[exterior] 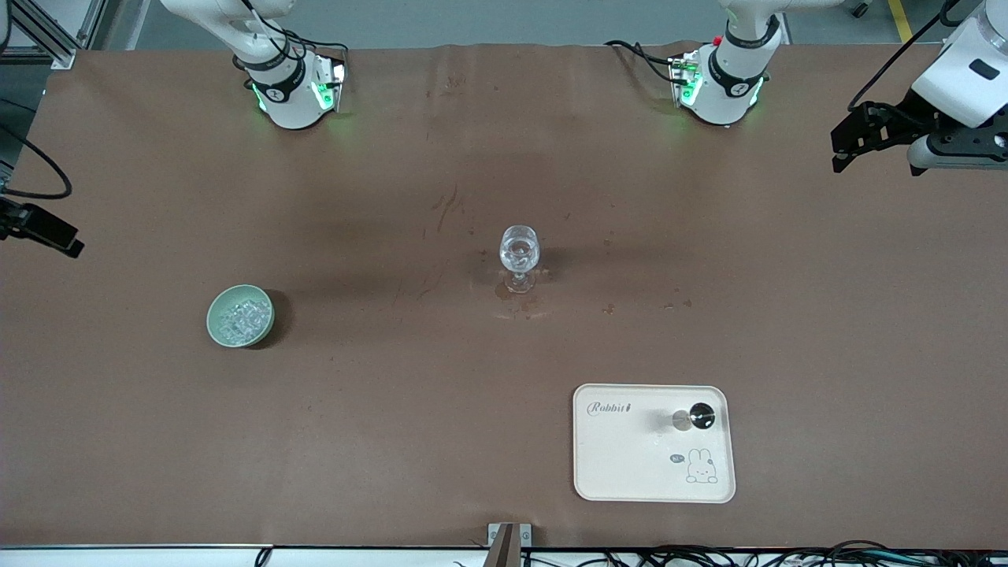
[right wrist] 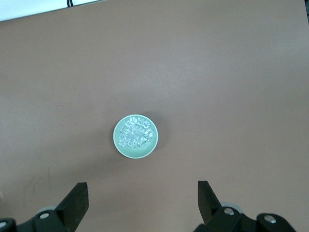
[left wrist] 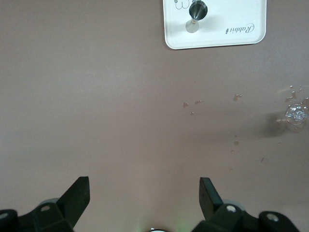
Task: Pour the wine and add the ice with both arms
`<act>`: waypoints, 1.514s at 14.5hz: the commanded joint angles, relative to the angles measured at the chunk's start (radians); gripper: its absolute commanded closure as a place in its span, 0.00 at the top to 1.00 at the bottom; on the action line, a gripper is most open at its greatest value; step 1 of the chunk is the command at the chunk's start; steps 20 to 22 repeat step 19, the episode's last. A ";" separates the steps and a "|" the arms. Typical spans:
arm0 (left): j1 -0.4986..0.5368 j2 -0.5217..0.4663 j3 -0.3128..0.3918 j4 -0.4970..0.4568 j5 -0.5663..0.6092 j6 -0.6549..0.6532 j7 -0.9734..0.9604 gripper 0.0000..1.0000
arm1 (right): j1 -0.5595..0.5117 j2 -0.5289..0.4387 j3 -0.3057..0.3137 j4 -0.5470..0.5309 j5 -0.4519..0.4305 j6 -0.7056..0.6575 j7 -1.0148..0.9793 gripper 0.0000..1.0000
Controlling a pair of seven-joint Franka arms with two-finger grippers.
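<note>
Both claws hang high and empty, fingers spread wide. The ice [exterior: 239, 317] sits heaped in the pale green bowl [exterior: 218, 303] toward the right arm's end of the tabletop [exterior: 394, 441]. Bring the right claw [right wrist: 140, 200] straight down over the heap and pinch one chunk, clear of the rim. The left claw [left wrist: 145, 193] waits over bare tabletop. Its wrist view and the front view show the spill spots between the tray [left wrist: 217, 41] and the stemmed glass [left wrist: 295, 115]; only the front view shows the whole layout.

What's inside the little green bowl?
The pale green bowl holds a heap of small clear ice chunks. The bowl's bottom under the heap is covered, so it cannot be seen.
</note>
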 commanded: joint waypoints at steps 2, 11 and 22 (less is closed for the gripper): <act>-0.007 -0.013 0.006 -0.006 0.020 0.012 0.000 1.00 | 0.005 -0.048 -0.049 -0.058 0.039 0.016 -0.116 1.00; -0.007 0.029 0.006 0.067 0.006 -0.019 -0.002 1.00 | -0.024 -0.048 0.006 -0.058 0.070 0.017 -0.065 1.00; -0.009 0.037 0.006 0.060 0.001 -0.046 -0.066 1.00 | -0.021 -0.048 0.006 -0.058 0.072 0.017 -0.056 1.00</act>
